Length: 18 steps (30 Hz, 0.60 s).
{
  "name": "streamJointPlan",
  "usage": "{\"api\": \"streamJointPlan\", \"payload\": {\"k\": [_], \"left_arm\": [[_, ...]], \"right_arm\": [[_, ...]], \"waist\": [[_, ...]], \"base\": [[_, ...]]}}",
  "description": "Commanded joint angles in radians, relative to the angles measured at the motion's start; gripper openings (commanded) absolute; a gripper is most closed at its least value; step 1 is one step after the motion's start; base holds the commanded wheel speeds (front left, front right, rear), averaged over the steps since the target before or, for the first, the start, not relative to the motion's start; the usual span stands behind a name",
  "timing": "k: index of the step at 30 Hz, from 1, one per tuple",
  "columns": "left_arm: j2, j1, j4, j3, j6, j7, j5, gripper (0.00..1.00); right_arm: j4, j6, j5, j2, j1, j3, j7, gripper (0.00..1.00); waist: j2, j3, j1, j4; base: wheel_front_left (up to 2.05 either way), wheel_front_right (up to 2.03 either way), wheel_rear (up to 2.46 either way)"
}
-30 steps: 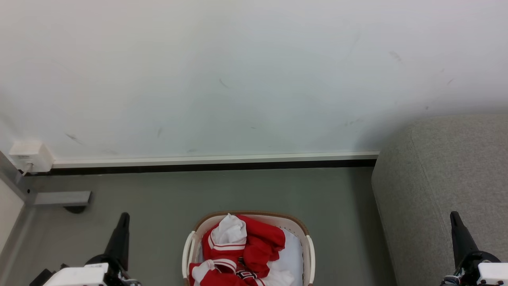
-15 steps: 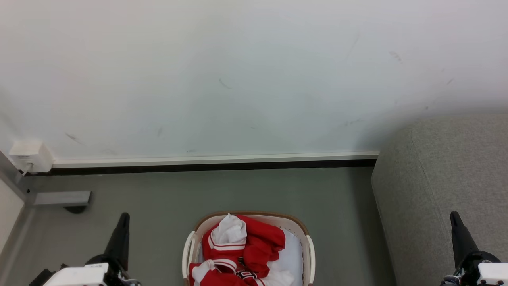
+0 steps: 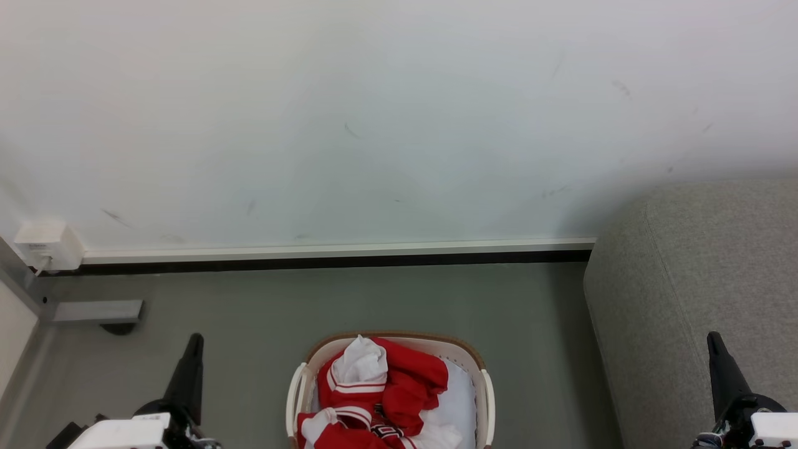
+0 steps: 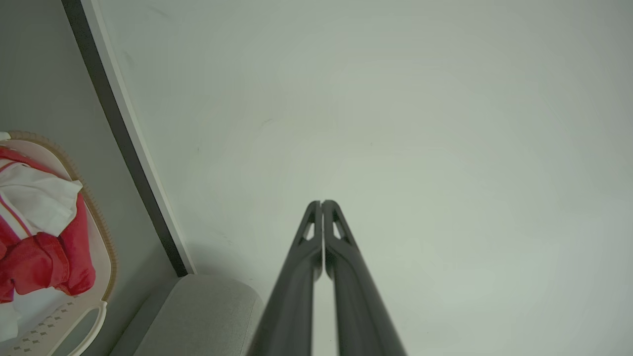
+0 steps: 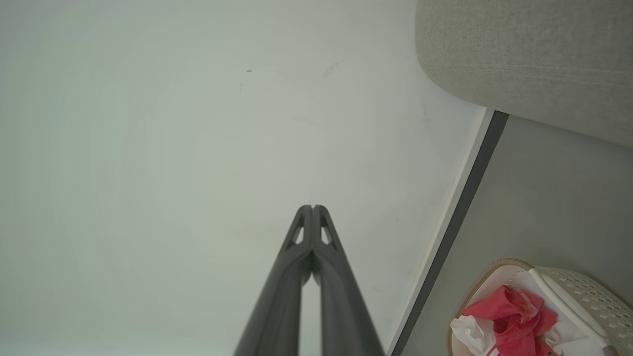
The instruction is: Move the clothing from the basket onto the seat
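Two grippers, one basket, one seat and one heap of clothing make up your stock at this moment.

Item, left gripper (image 4: 321, 203): in its own wrist view you see the two long dark fingers pressed together tip to tip, pointing at the pale wall (image 3: 374, 125). In the head view it stands at the lower left over the grey-green floor (image 3: 280, 299), well apart from the basket.

Item, right gripper (image 5: 313, 207): its fingers are likewise closed against each other at the tips. In the head view it stands at the lower right, seen against the seat's grey fabric.

Item, clothing (image 3: 399, 386): red garments with white striped trim, a white part bunched on top, and a dark logo near the head view's bottom edge. All that you can see of it lies crumpled inside the basket.

Item, basket (image 3: 399, 335): cream-white with a brown rim and side handles, standing on the floor between the two grippers. The bottom of the head view cuts it off. Its white liner (image 3: 458, 399) shows beside the red cloth on the right.

Item, seat (image 3: 704, 268): large, grey and upholstered, with a rounded corner. It is to the right of the basket, with a strip of floor between them.

Sundries: a white skirting (image 3: 336, 249) with a dark line beneath it, a small white box (image 3: 47, 244) low on the wall at far left, and a grey metal bar (image 3: 96, 310) just below that box.
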Motion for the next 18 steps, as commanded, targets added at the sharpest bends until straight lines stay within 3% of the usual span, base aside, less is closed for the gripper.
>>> {"api": "streamJointPlan", "payload": {"k": [1, 18], "left_arm": [[0.007, -0.008, -0.003, 0.001, -0.004, 0.003, -0.015, 0.0], [0.007, -0.008, -0.003, 0.001, -0.004, 0.003, -0.015, 0.0]], "right_arm": [[-0.004, -0.002, 0.002, -0.007, -0.013, -0.003, 0.002, 0.0], [-0.004, -0.002, 0.002, -0.007, -0.013, -0.003, 0.002, 0.0]], "waist": [[0.0, 0.0, 0.0, 0.0], [0.0, 0.0, 0.0, 0.0]], "base": [[0.0, 0.0, 0.0], [0.0, 0.0, 0.0]]}}
